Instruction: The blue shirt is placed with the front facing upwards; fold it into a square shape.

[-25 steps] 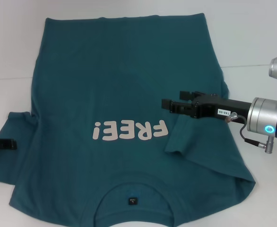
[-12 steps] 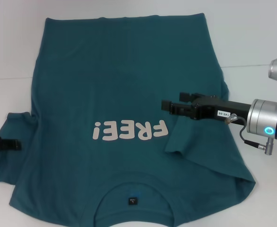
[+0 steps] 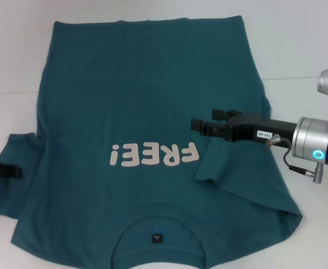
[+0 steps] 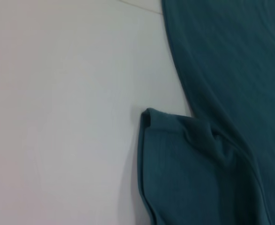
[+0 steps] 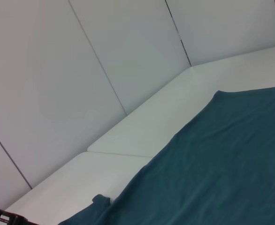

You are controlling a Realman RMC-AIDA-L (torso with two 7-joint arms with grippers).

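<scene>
Over the blue shirt [image 3: 141, 95], front-up on the table [image 3: 304, 50], the right claw [image 3: 196, 126] hovers open beside the folded-in sleeve, while the left claw [image 3: 0, 170], state unclear, sits at the other sleeve.

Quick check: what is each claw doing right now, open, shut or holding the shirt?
Left claw: at the blue shirt's left sleeve edge; state cannot be told.
Right claw: above the folded-in right sleeve; open.
</scene>
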